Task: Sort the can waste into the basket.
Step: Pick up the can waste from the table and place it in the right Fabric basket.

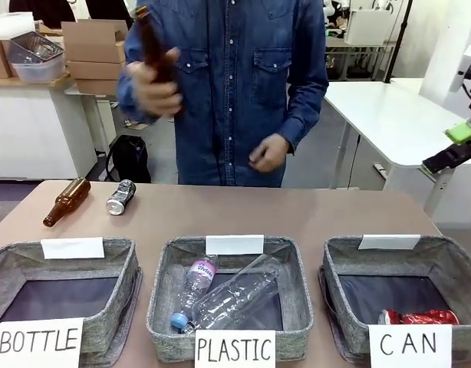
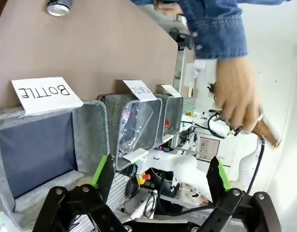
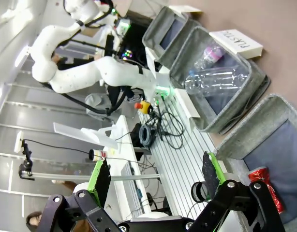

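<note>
The dented red metal can (image 1: 419, 317) is found in the grey woven basket (image 1: 444, 261) signed "CAN"; the dented silver can (image 1: 120, 197) is laid on the brown table (image 1: 258, 211). The left gripper (image 2: 160, 170) and right gripper (image 3: 156, 173) are spread wide, empty.

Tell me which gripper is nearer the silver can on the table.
Left. The left gripper hangs by the BOTTLE basket, with the silver can on the table beyond it. The right gripper is off the table's right side, past the CAN basket.

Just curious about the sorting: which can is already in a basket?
The red can, lying in the CAN basket; the silver can lies out on the table.
</note>
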You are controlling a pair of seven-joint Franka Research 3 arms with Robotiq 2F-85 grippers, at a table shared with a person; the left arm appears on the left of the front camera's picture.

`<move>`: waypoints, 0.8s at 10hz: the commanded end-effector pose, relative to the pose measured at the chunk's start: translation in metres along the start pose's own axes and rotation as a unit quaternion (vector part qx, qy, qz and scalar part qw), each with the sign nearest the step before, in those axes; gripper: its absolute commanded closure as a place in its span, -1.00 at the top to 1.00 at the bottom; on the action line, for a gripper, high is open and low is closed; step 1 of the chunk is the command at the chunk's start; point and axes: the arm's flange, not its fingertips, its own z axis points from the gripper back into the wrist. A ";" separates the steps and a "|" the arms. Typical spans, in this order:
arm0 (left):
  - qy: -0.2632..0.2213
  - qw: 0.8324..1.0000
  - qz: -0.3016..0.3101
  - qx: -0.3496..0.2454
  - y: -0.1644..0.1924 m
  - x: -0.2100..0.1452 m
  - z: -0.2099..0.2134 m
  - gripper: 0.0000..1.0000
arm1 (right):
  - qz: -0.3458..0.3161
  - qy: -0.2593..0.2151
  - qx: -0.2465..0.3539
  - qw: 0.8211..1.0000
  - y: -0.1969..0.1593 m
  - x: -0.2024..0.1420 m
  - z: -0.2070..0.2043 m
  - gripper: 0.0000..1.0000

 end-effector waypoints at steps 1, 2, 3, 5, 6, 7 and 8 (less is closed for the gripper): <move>-0.022 1.000 -0.007 -0.007 0.000 -0.010 0.037 1.00 | 0.009 0.004 0.000 1.000 0.001 -0.002 0.002 1.00; -0.024 1.000 -0.009 -0.016 0.005 -0.025 0.065 1.00 | 0.009 0.004 0.000 1.000 0.001 -0.002 0.002 1.00; -0.050 0.999 -0.002 -0.019 0.010 -0.043 0.097 1.00 | 0.009 0.004 0.000 1.000 0.001 -0.002 0.002 1.00; -0.098 0.994 0.027 -0.032 0.019 -0.082 0.160 1.00 | 0.009 0.004 0.000 1.000 0.001 -0.002 0.002 1.00; -0.121 0.991 0.037 -0.032 0.022 -0.097 0.175 1.00 | 0.009 0.004 0.000 1.000 0.001 -0.002 0.002 1.00; -0.126 0.991 0.036 -0.027 0.024 -0.107 0.174 1.00 | 0.009 0.004 0.000 1.000 0.001 -0.002 0.002 1.00; -0.125 0.991 0.032 -0.022 0.026 -0.109 0.168 1.00 | 0.009 0.004 0.000 1.000 0.001 -0.002 0.002 1.00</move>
